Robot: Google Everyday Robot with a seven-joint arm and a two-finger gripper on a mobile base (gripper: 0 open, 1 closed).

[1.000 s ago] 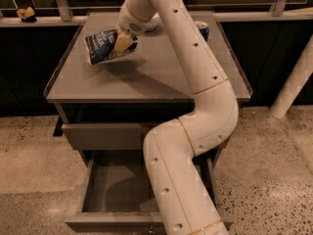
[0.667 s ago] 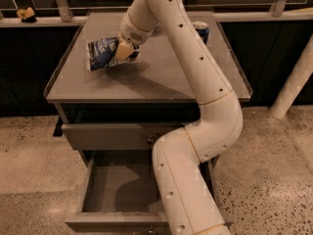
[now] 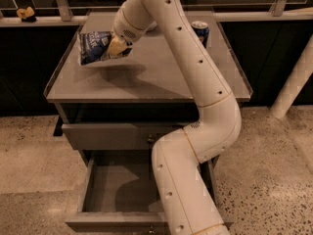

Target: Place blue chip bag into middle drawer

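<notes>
One blue chip bag [image 3: 95, 47] hangs clamped in the gripper [image 3: 116, 46], just over the cabinet top [image 3: 161, 77]. The open middle drawer [image 3: 117, 192] lies well below it; clear the top's front edge first, then lower slowly.

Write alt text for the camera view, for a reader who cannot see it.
The robot's gripper holds a crinkled blue chip bag just above the grey cabinet top, toward the picture's left. Below, the middle drawer stands pulled open, and a blue soda can stands near the top's far right edge.
</notes>
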